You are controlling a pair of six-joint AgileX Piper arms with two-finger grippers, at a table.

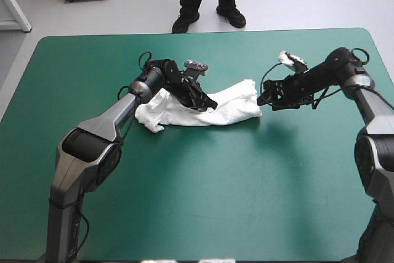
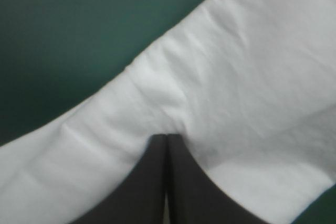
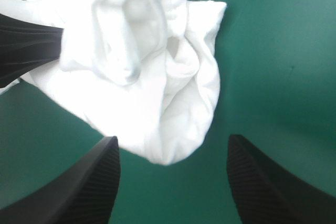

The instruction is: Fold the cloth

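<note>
White T-shirt (image 1: 229, 109); wrist views show left fingers (image 2: 149, 187) closed, right fingers (image 3: 86, 187) apart.

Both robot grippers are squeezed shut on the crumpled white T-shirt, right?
Not quite. Only the left gripper is shut. The right gripper is open. In the right wrist view its black fingers stand wide apart, with the T-shirt's end lying loose at their tips and not pinched.
</note>
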